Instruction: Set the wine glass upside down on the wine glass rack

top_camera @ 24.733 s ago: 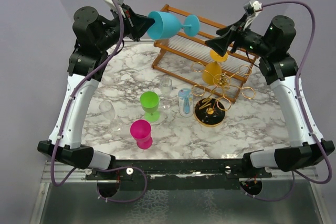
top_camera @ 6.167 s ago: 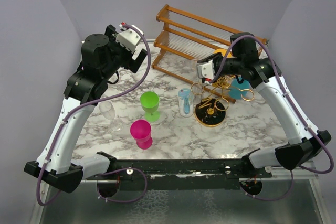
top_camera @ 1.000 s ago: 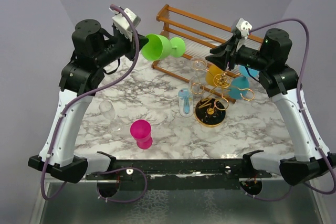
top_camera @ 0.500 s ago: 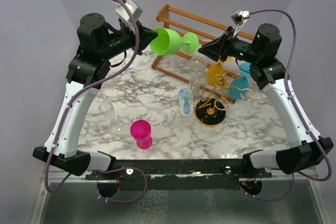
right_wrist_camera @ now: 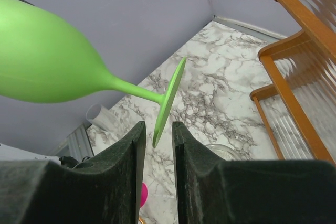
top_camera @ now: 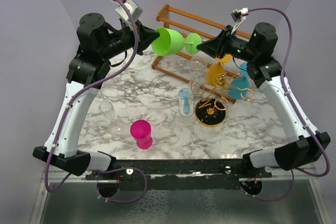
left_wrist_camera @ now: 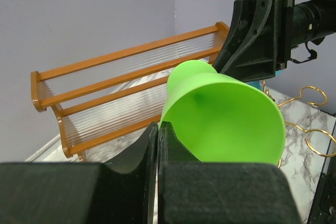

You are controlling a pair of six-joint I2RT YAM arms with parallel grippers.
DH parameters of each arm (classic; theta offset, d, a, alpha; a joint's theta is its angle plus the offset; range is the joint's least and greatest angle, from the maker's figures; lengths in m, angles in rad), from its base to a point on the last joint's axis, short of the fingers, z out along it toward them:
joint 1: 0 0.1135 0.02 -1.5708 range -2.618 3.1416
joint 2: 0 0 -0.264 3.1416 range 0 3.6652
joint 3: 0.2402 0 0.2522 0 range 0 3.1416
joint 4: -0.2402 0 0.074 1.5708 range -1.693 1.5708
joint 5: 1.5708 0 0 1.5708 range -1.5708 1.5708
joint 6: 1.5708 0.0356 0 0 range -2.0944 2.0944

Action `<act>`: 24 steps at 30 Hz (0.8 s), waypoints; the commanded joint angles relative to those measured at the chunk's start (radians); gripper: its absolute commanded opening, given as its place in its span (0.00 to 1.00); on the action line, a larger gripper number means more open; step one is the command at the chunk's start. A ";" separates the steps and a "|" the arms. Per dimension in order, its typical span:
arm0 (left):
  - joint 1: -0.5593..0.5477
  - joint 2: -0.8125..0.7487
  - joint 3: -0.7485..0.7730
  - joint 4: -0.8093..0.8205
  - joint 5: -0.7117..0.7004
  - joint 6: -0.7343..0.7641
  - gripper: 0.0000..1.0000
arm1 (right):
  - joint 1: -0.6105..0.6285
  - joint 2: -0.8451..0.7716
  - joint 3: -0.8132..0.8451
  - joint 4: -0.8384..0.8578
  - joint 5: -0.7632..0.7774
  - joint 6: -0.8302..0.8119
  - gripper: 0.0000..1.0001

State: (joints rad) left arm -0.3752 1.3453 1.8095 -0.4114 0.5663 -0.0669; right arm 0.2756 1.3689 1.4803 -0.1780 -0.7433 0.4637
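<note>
Handover stage, with the green glass [top_camera: 169, 41] not yet on the rack [top_camera: 211, 113]. Held sideways in mid-air over the back of the table [top_camera: 252, 124], bowl toward the left arm, foot toward the right arm.

Left gripper [top_camera: 151, 36] clenched on the bowl's rim, fingers [left_wrist_camera: 142, 150] pressed together with only the thin green wall between them.

Right gripper [top_camera: 201, 46] at the foot [right_wrist_camera: 169, 95], fingers [right_wrist_camera: 131, 156] standing narrowly apart on either side of the disc's edge. Slivers of gap showing on both sides, so apparently not pinching yet.

Gold rack lower and to the right, well apart from the green glass. Hung bowl-down on its loops: a yellow glass [top_camera: 214, 74] and a blue glass [top_camera: 239, 85]. Pink glass [top_camera: 140, 131] upright near the front of the table. Clear glass [top_camera: 107, 109] toward the left side.

Judged progress: raised and laid level, roughly halfway.

Left to do: close on the foot or stem, release the rim, tip the bowl downward, slide the stem into a free loop, then let go.
</note>
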 commanded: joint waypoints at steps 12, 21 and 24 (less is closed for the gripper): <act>-0.011 -0.003 -0.013 0.058 0.056 -0.026 0.00 | 0.011 0.023 0.015 0.020 0.137 0.033 0.01; -0.011 -0.039 -0.051 0.030 0.050 -0.007 0.26 | 0.010 0.008 0.014 0.007 0.230 -0.026 0.01; -0.011 -0.056 -0.052 0.001 0.021 0.023 0.33 | 0.010 0.000 0.019 0.008 0.259 -0.072 0.01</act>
State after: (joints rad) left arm -0.3820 1.3449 1.7634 -0.3923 0.5884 -0.0746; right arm 0.2867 1.3903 1.4803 -0.1783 -0.5758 0.4660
